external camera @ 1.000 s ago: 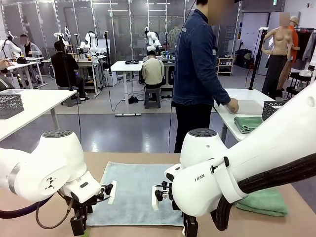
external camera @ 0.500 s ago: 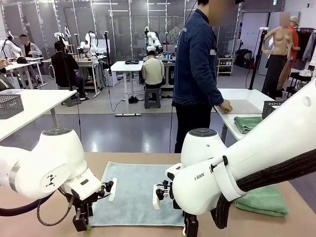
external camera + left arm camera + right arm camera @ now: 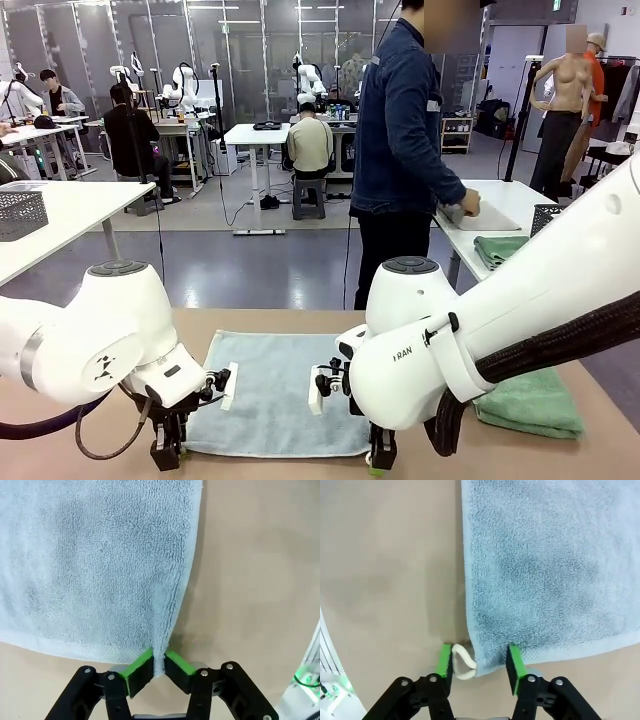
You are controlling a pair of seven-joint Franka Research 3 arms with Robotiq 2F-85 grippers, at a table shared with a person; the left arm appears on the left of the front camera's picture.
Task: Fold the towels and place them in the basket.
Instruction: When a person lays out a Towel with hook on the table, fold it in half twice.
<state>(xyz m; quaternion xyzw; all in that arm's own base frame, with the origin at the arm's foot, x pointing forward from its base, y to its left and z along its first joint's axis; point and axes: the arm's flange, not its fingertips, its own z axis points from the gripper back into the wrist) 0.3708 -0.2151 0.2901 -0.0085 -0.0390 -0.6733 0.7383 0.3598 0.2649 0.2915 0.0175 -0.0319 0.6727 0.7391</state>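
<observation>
Beige tabletop [image 3: 270, 320] holds the pale grey-blue terry towel [image 3: 285, 390] flat, stretching away from both our arms toward the person [image 3: 400, 150]. Our left gripper [image 3: 159, 666] pinches one near corner; our right gripper [image 3: 477, 662] straddles the other and its white tag loop [image 3: 462, 662], jaws apart, not yet clamped.

Grey-blue towel [image 3: 100, 565]: looped terry cloth (matt, nubby); table [image 3: 250, 580] smooth, matt.
</observation>
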